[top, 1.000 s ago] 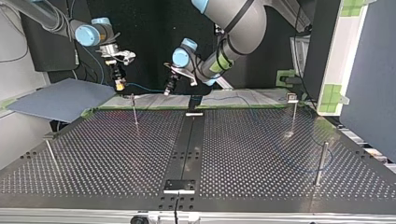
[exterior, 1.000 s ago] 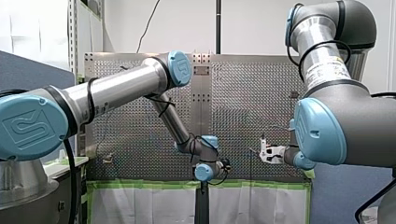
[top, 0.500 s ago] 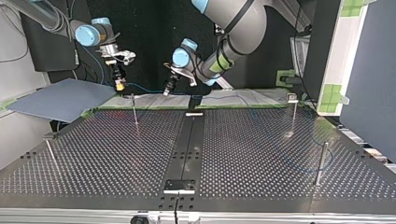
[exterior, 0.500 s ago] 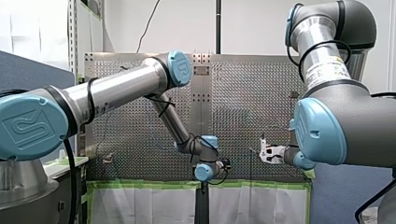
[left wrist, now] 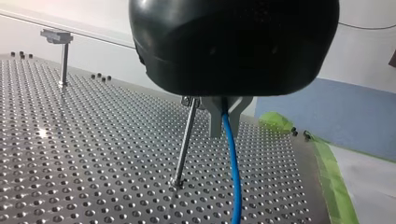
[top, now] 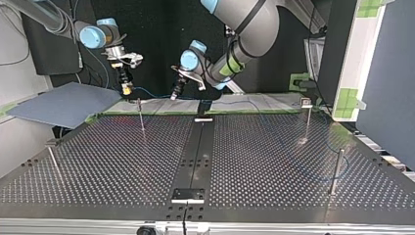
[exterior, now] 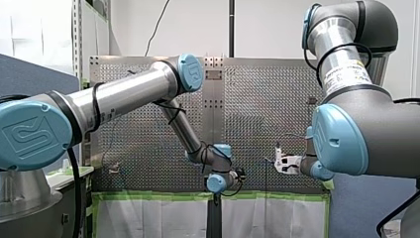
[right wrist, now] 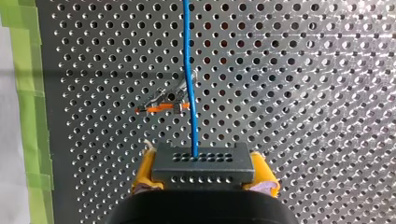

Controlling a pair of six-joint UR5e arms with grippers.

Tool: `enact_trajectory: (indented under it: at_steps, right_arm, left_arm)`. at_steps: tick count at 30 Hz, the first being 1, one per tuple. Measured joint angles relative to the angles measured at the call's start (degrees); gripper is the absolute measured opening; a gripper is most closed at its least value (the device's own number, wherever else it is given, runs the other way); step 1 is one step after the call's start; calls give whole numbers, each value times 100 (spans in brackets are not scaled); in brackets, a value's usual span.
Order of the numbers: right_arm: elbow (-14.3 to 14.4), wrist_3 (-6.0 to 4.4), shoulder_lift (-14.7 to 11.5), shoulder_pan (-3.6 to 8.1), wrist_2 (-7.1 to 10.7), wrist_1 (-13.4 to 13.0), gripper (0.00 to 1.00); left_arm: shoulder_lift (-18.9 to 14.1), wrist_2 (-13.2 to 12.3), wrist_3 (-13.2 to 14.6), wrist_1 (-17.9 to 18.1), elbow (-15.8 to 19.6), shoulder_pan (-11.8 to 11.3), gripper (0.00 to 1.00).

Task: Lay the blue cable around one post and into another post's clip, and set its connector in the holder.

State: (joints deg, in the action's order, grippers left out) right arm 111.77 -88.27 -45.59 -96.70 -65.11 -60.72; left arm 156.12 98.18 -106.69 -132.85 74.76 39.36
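My right gripper [right wrist: 204, 175] has its yellow pads clamped tight on the black connector [right wrist: 203, 161], a blocky thing with rows of little holes. The blue cable [right wrist: 188, 70] runs straight out ahead of it, passing over a clip-topped post [right wrist: 166, 101] with an orange mark. My left gripper [left wrist: 224, 119] pinches the same cable further along, and the thin, glossy line hangs from its fingers down toward the perforated table [left wrist: 70, 163]. In the top view both grippers sit at the table's far edge. The sticker [exterior: 346, 74] on my right arm is too small to read.
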Motion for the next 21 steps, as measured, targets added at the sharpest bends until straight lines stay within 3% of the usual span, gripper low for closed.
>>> enact_trajectory:
  at_steps: [7, 21]
  right_arm:
    - [43, 9, 5, -23, -32, -11, 1]
    - [157, 18, 45, 5, -346, -74, 1]
  left_arm:
    - [-4, 3, 156, -11, 0, 62, 0]
    - [-8, 27, 484, -3, -21, 268, 0]
